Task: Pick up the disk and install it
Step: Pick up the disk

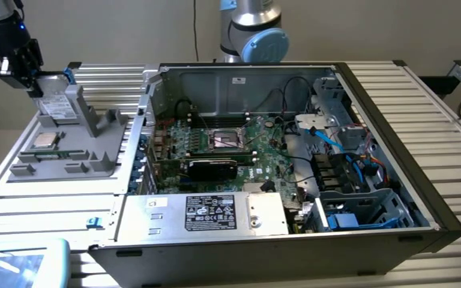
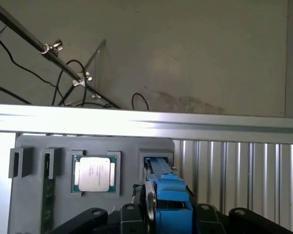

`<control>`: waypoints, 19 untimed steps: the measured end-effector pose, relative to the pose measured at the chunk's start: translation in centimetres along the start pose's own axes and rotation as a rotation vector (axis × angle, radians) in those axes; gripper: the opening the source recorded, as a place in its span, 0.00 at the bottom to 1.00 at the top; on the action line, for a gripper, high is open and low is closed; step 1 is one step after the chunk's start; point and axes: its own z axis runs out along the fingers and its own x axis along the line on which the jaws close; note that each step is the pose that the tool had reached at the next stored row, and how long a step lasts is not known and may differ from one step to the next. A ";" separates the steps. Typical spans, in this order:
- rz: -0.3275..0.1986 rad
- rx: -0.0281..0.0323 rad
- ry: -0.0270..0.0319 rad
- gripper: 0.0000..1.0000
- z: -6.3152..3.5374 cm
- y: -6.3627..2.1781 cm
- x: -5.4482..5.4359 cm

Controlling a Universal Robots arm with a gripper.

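Although the disk carries a white printed label, we cannot read its writing, and the same goes for the black label on the silver box inside the open computer case. We find the disk standing upright in a grey holder, at about ten o'clock from the case in the exterior view. The gripper sits over the disk's top edge, at its upper left, jaws pinching its two broad faces. From the wrist we see its blue carrier bracket clamped between the black fingers, with a square CPU chip resting in the holder just beside it.
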 end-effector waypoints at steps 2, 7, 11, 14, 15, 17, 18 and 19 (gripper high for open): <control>0.000 0.0001 -0.0001 0.38 0.00 0.00 0.1; 0.000 0.0000 0.0000 0.38 0.00 0.00 0.1; 0.000 0.0002 0.0000 0.38 -0.01 0.00 0.1; 0.000 0.0035 0.0007 0.38 -0.02 0.01 0.1; -0.001 0.0083 0.0018 0.38 -0.01 0.01 0.1; -0.001 0.0142 0.0037 0.38 -0.01 0.00 0.1; -0.001 0.0150 0.0037 0.38 -0.01 0.00 0.1; -0.001 0.0156 0.0037 0.38 -0.01 0.00 0.1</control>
